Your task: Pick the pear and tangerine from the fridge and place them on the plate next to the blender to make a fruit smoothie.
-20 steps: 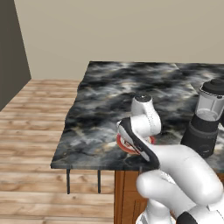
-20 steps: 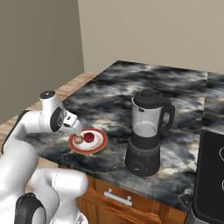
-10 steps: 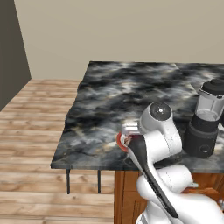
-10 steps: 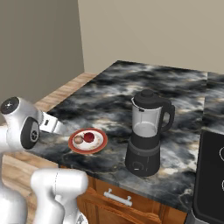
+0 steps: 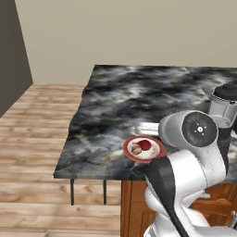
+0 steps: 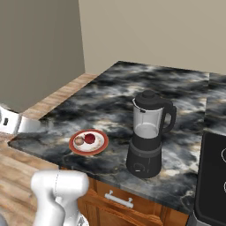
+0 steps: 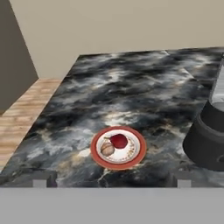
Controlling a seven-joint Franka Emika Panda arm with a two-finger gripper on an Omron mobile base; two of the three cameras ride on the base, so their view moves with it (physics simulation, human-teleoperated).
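The red-rimmed plate [image 7: 97, 158] [image 6: 99, 146] [image 5: 157, 153] lies near the front edge of the dark marble counter. On it rest a brownish pear [image 7: 107, 149] [image 6: 78, 141] and a round red tangerine [image 7: 118, 141] [image 6: 89, 138], touching side by side. The blender [image 6: 148, 132] [image 5: 225, 105] stands to the plate's right. My gripper [image 7: 109, 180] hangs open and empty, short of the plate, over the counter's front edge. Its fingertips [image 7: 39, 179] stand wide apart. The fridge is out of view.
The marble counter [image 5: 134, 97] stretches back to a beige wall. A black stovetop [image 6: 216, 176] lies right of the blender. Wooden floor [image 5: 32, 139] runs along the counter's left side. My own white arm [image 5: 190, 157] rises in front of the counter.
My arm has swung back from above the plate toward the counter's front edge, and the gripper has drawn away. Plate, fruit and blender have stayed put.
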